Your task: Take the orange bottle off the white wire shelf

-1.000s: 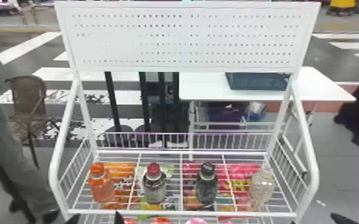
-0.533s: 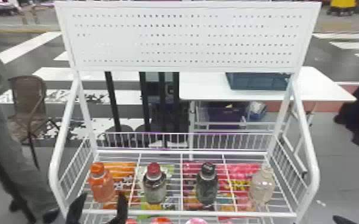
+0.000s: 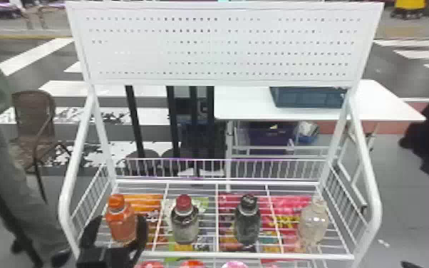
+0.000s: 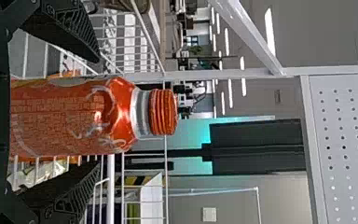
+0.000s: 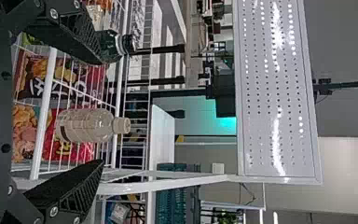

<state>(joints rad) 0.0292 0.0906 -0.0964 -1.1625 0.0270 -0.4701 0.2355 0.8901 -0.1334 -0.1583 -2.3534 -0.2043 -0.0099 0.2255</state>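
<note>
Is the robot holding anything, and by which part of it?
Nothing is held: the left hand is open around the orange bottle, not closed on it; the right hand is open too.

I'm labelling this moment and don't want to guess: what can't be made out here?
- Orange bottle's base: left wrist view, hidden by the left tool.
- Dark bottle's lower part: right wrist view, behind the right tool's finger.
- Blue bin's top: head view, behind the perforated panel.
- Pink round thing: head view, cut off by the bottom edge.
</note>
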